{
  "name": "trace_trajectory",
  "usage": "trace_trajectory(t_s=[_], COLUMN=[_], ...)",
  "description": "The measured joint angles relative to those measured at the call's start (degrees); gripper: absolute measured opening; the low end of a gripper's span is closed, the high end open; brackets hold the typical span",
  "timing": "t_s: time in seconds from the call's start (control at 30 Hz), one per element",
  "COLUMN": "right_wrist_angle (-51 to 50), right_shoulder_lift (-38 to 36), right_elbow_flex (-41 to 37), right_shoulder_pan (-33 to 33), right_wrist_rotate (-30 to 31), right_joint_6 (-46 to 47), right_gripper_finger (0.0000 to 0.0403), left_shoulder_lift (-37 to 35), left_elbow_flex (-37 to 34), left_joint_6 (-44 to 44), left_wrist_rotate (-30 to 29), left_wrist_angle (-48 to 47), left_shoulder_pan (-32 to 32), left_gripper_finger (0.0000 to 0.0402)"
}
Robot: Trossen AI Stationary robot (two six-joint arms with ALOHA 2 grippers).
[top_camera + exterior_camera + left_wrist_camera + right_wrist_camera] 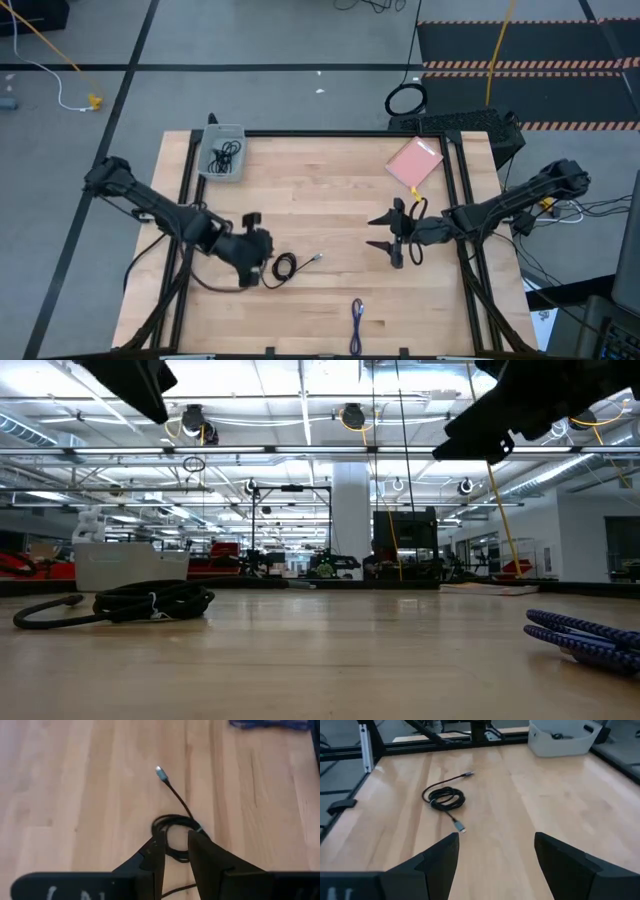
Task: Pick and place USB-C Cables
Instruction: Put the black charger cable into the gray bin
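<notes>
Left gripper (176,851): mostly closed over black coil (175,827) | Right gripper (495,852): wide open, idle at 3 o'clock | Risk: fingers catch one loop, coil unravels, drags.

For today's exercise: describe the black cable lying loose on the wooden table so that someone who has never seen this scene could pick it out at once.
Start at the wooden table and go to the left gripper, which hangs above the table's left half. The black cable lies coiled on the wood right beside it, one light plug pointing away. Unlike the blue-purple cable by the front edge or the cable in the grey bin, it is black and loose on the wood.
</notes>
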Motion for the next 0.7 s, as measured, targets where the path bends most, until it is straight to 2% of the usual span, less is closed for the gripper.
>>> trace_trajectory(t_s=[0.2,0.43,0.6,0.7], right_wrist_angle=[0.5,1.4,4.4,5.6], right_shoulder_lift=[0.0,0.0,0.0,0.0], right_elbow_flex=[-1.2,-1.2,-1.2,-1.2], right_shoulder_pan=[2.7,4.1,4.1,4.1], right_wrist_rotate=[0.0,0.1,0.1,0.1], right_joint_6=[1.6,0.6,-2.2,-3.8], right_gripper_finger=[0.0254,0.0254,0.0254,0.0254], left_shoulder_lift=[5.9,9.7,9.9,10.0], left_elbow_flex=[2.3,8.2,13.9,18.6], left_joint_6=[-2.6,0.0,4.4,6.3], left_wrist_rotate=[2.8,3.8,3.5,3.5], left_wrist_angle=[0.1,-1.4,-6.4,-15.6], left_shoulder_pan=[-2.5,-4.0,-4.9,-4.9], left_gripper_finger=[0.0088,0.0087,0.0087,0.0087])
